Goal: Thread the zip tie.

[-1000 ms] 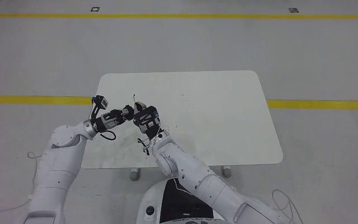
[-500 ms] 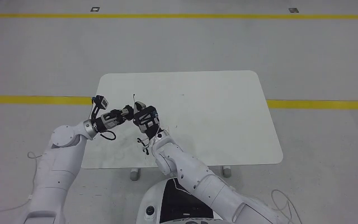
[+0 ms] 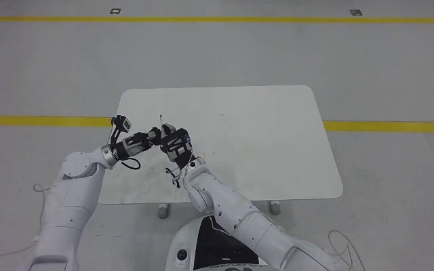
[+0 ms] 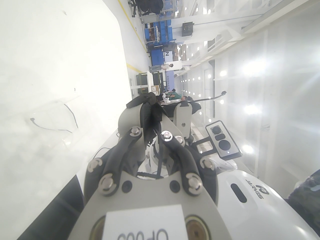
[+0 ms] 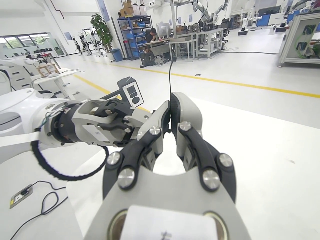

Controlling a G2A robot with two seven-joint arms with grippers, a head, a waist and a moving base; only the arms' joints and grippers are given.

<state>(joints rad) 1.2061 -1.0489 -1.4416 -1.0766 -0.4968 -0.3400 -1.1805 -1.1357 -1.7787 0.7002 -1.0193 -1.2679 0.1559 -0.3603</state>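
The thin black zip tie [image 3: 161, 120] stands upright over the left part of the white table [image 3: 258, 135]. My right gripper [image 5: 171, 96] is shut on the strap of the zip tie [image 5: 170, 76], whose square head points up. My left gripper [image 3: 156, 137] meets the right gripper [image 3: 169, 130] from the left, tips touching. In the left wrist view the left gripper [image 4: 144, 100] has its black pads pressed together; what lies between them is hidden. The head end of the zip tie [image 4: 212, 97] juts out beyond it. From the right wrist the left gripper [image 5: 147, 119] reaches behind my finger.
Both grippers hover over the table's left end, about midway between its front and back edges. The tabletop [image 5: 250, 151] stretches bare to the right and far side. Yellow floor lines [image 3: 366, 126] run past the table.
The right gripper and the zip tie have edged very slightly toward the left gripper; the left arm has kept still.
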